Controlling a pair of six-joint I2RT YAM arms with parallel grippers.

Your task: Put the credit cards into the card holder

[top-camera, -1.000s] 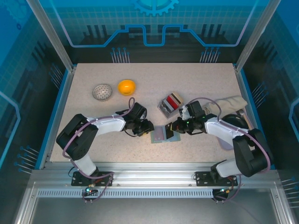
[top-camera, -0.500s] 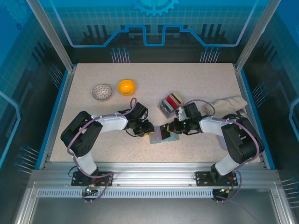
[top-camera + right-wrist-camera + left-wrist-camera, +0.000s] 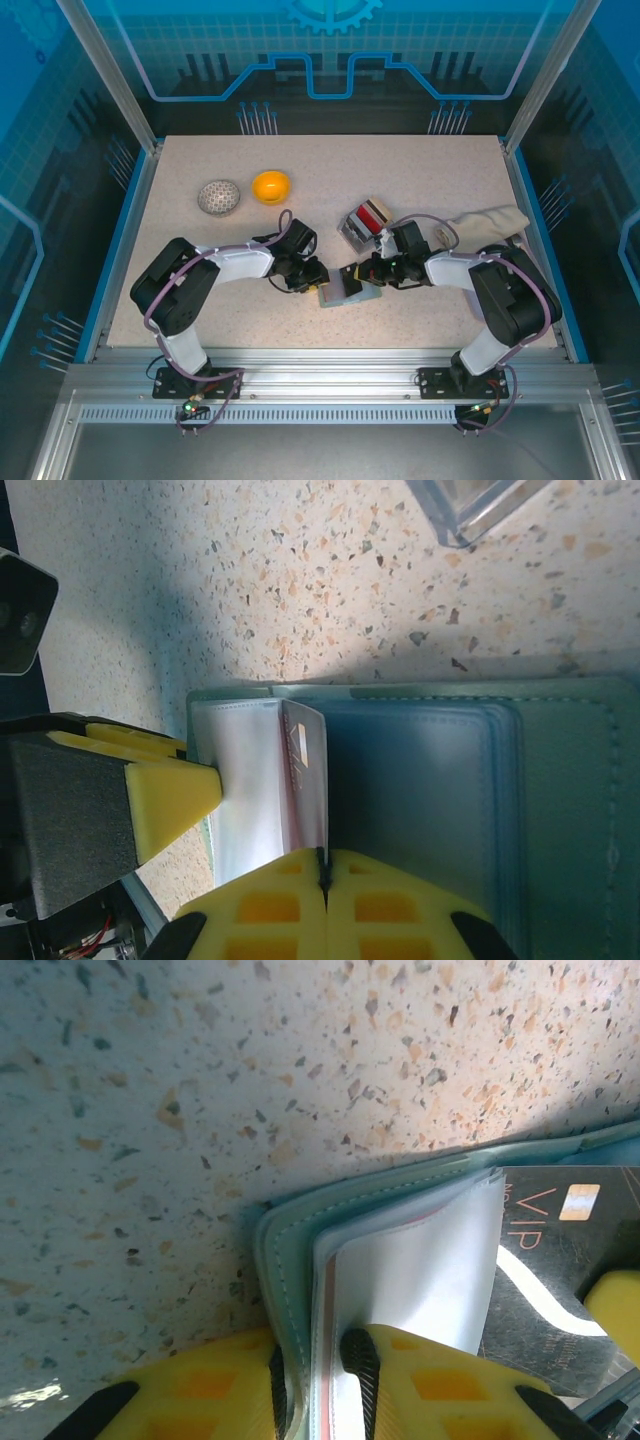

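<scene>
Left gripper (image 3: 310,1360): pinches the edge of your card holder (image 3: 540,780).
Right gripper (image 3: 322,865): closed on one card (image 3: 305,780), over the open pockets.
Card: you see it on edge, pointing away from these fingers.

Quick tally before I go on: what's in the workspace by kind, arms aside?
card holder: 1
card in right gripper: 1
clear box of cards: 1
round items, patterned ball and orange one: 2
beige cloth: 1
lavender container: 1
Total: 7
</scene>
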